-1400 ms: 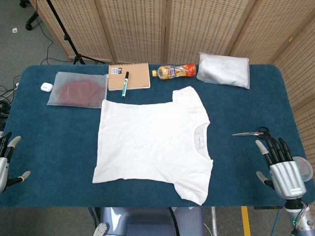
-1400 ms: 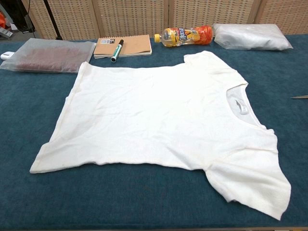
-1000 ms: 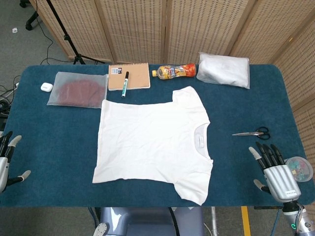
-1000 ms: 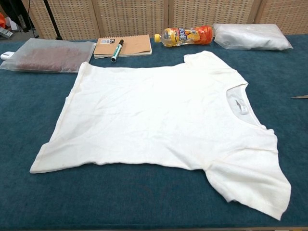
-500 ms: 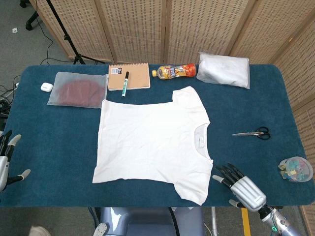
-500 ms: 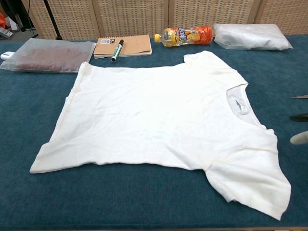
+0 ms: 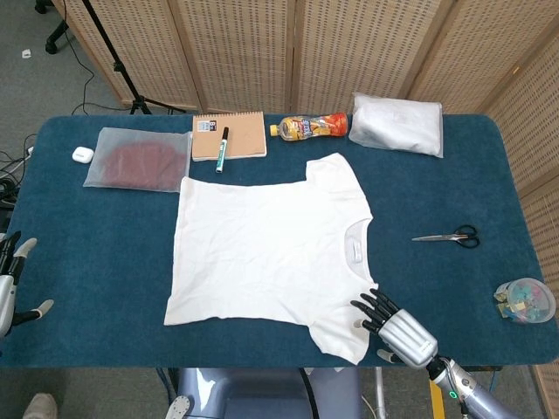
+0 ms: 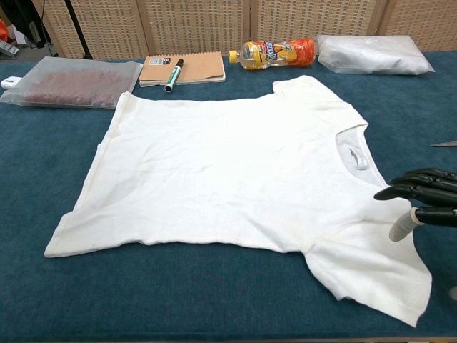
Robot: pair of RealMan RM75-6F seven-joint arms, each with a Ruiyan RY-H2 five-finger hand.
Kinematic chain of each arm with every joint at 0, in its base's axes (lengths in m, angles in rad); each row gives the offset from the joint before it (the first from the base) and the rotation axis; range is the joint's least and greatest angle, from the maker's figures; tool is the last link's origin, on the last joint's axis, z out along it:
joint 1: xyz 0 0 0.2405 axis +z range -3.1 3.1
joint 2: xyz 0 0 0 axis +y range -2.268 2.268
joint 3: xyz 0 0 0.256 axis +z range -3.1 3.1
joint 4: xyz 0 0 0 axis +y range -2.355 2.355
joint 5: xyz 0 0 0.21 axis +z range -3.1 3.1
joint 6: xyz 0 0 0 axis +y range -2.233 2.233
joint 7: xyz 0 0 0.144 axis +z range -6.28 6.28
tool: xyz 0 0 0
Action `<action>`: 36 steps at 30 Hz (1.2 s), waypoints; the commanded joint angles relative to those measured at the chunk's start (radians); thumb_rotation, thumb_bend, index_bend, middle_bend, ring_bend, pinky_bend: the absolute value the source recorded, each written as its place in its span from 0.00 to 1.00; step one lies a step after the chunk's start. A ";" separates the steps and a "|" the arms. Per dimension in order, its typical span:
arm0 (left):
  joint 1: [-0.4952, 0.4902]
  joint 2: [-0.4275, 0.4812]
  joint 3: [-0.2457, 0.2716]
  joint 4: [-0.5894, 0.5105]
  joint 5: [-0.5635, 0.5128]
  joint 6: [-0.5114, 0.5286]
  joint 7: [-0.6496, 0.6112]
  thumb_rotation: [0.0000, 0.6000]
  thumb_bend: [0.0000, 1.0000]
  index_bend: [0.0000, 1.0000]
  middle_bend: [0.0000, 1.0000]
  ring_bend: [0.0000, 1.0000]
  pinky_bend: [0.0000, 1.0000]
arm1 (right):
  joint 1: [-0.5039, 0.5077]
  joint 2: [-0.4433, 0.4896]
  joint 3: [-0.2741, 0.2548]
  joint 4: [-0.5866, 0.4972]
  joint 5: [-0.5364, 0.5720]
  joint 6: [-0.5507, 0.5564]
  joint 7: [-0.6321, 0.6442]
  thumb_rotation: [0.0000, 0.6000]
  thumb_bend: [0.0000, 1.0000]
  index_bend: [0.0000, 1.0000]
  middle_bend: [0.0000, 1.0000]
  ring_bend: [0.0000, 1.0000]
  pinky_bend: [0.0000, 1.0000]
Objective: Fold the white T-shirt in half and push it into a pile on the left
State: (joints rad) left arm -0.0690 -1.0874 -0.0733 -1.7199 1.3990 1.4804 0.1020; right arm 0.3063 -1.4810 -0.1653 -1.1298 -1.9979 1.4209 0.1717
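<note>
The white T-shirt (image 7: pixel 271 249) lies spread flat on the blue table (image 7: pixel 96 253), collar to the right, hem to the left; it fills the middle of the chest view (image 8: pixel 235 179). My right hand (image 7: pixel 393 327) hovers open at the near sleeve, fingers spread and pointing left over the sleeve's edge; the chest view shows the same hand (image 8: pixel 421 196) at its right edge, index finger down by the shoulder seam. It holds nothing. My left hand (image 7: pixel 10 288) stays open off the table's left front corner, away from the shirt.
Along the back stand a clear bag with dark cloth (image 7: pixel 137 159), a brown notebook (image 7: pixel 229 134) with a marker (image 7: pixel 222 148), an orange bottle (image 7: pixel 307 127) and a white packet (image 7: pixel 397 124). Scissors (image 7: pixel 447 236) and a small tub (image 7: pixel 525 300) lie right.
My right hand has swept left along the front edge, from beside the tub to the shirt's near sleeve. The shirt and left hand have not moved.
</note>
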 commanded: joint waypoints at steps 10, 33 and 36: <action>-0.002 0.000 0.001 0.004 -0.006 -0.007 -0.002 1.00 0.00 0.00 0.00 0.00 0.00 | 0.034 -0.063 0.004 0.003 0.026 -0.019 -0.022 1.00 0.39 0.40 0.15 0.00 0.00; -0.034 -0.053 0.016 0.083 0.062 -0.034 -0.062 1.00 0.00 0.00 0.00 0.00 0.00 | 0.046 -0.118 -0.018 0.053 0.050 0.026 0.025 1.00 0.65 0.59 0.17 0.00 0.00; -0.063 -0.097 0.038 0.149 0.105 -0.082 -0.124 1.00 0.00 0.10 0.00 0.00 0.00 | 0.048 -0.118 -0.021 0.055 0.050 0.033 0.028 1.00 0.66 0.59 0.17 0.00 0.00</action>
State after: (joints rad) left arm -0.1069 -1.1485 -0.0530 -1.6166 1.4667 1.4352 0.0292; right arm 0.3534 -1.5991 -0.1858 -1.0746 -1.9482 1.4523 0.1991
